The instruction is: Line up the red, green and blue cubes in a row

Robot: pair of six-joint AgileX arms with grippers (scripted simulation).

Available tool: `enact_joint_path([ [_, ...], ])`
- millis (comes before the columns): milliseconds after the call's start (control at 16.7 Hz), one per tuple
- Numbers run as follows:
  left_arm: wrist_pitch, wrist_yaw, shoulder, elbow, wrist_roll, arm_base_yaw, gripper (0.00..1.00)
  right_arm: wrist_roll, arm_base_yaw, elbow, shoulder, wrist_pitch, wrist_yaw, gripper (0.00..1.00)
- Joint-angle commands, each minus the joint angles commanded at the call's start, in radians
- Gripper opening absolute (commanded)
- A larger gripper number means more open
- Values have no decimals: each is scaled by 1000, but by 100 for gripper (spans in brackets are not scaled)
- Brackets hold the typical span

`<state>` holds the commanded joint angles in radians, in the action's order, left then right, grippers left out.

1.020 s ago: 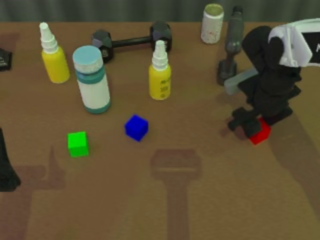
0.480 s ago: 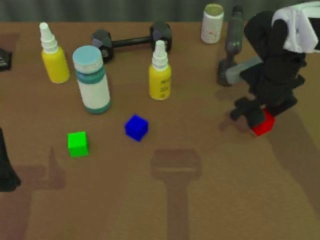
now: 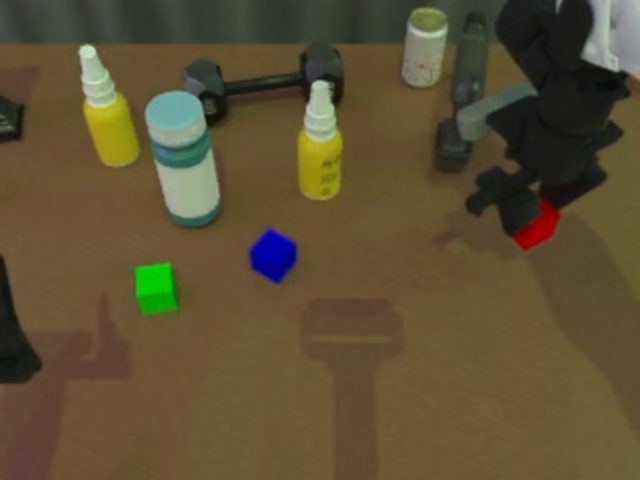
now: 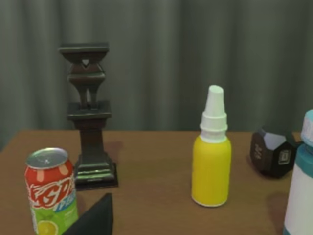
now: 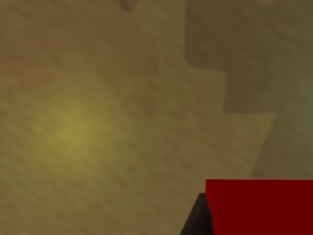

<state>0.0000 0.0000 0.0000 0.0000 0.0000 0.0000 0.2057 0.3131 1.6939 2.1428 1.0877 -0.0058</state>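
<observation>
Top view: right hand (image 3: 527,212) has raised red cube (image 3: 537,226).

A brown desk (image 3: 420,400) carries everything. Along its far edge lie a dumbbell (image 3: 265,82), a white jar (image 3: 425,47) and a grey hammer (image 3: 462,95). At the left stand a yellow dropper bottle (image 3: 108,110) and a teal-capped bottle (image 3: 184,160); a second yellow bottle (image 3: 320,145) stands mid-desk. Nearer rest the green cube (image 3: 156,288) and, right of it, the blue cube (image 3: 272,255), apart.

R arm (image 3: 560,120): chunky matte-black links, blocky segments, white shell panel near top edge, black claw (image 3: 520,205). L arm (image 3: 12,340): only a black tapered bit at left edge.
</observation>
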Motion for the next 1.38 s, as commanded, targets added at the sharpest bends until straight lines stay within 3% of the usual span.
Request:
enact_joint_path([
  [180, 0, 0, 0, 0, 0, 0, 100, -35, 24, 35, 24, 19, 1, 0],
  [360, 0, 0, 0, 0, 0, 0, 100, -162, 98, 160, 94, 80, 7, 0],
  [840, 0, 0, 0, 0, 0, 0, 100, -815, 405, 635, 355, 326, 26, 0],
  [1020, 0, 0, 0, 0, 0, 0, 100, -996, 503, 780, 417, 391, 34, 0],
  [1380, 0, 0, 0, 0, 0, 0, 100, -1090, 561, 864, 446, 424, 41, 0],
])
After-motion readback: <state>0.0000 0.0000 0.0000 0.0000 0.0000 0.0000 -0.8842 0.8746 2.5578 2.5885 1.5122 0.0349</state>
